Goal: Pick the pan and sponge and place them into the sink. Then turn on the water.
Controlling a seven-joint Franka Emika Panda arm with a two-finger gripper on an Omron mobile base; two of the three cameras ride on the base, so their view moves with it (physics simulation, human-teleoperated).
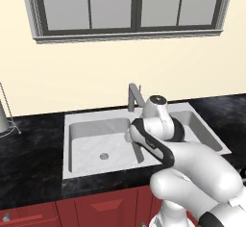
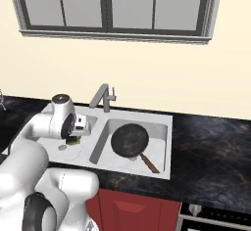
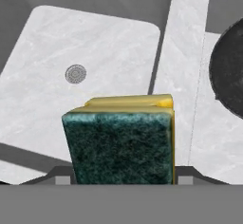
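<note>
Item one, the pan [image 2: 130, 140]: a round black frying pan, lay tilted in the right-hand bowl of the sink [image 2: 162, 120], just right of centre in the right base view, its thin brownish handle running toward the lower right and ending near the front rim; its dark edge also showed at the right margin of the hand view. That part of the job looked done. Item two, the sponge [image 3: 121, 140]: green face over yellow body, sat in the lower middle of the hand view, held between the fingers [image 3: 122, 180], which stood partly closed against its sides, the tips themselves mostly hidden behind it. In the right base view the sponge appeared as a small green-and-yellow patch under the white hand, left of centre. It hung above the other bowl, whose pale marbled floor and round drain [image 3: 75, 74] lay in the upper left of the hand view; it was not resting on the floor of the bowl, so this part was judged underway, with the release remaining. Item three, the faucet [image 2: 102, 97]: grey, angular, stood at the back of the sink between the bowls, above centre in the right base view; no blue stream fell from it, so the water was judged still off. Surrounding table [image 2: 211, 147]: dark, speckled stone.
</note>
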